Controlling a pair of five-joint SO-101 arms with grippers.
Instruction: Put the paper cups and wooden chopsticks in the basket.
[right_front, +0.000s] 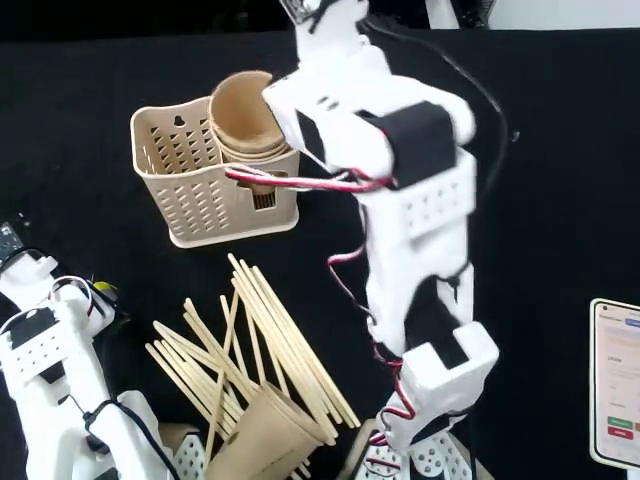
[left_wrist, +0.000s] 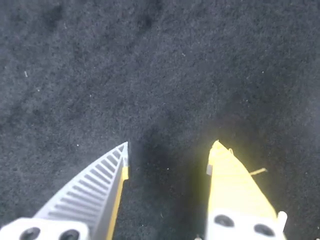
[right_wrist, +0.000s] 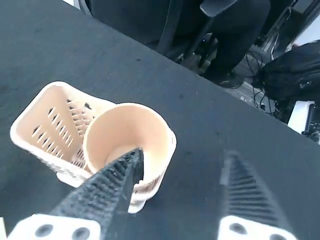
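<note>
The right arm (right_front: 410, 200) stretches from the near edge to the far basket (right_front: 215, 205), its gripper (right_wrist: 185, 157) with jaws spread over the stacked paper cups (right_front: 243, 115) standing inside. The left arm (right_front: 50, 370) is folded at near left, its gripper (left_wrist: 170, 145) spread above black cloth (left_wrist: 150, 60). Wooden chopsticks (right_front: 270, 340) and another cup (right_front: 265, 435), on its side, lie near centre.

A beige perforated plastic basket (right_front: 195, 200) stands upright on the black table (right_front: 80, 90). A nested stack of tan paper cups (right_front: 243, 118) sits tilted in one end of it, mouth up. Near the basket, pale wooden chopsticks (right_front: 262, 340) lie in a loose fan. A further tan paper cup (right_front: 262, 438) lies on its side at the end of the pile farthest from the basket.
</note>
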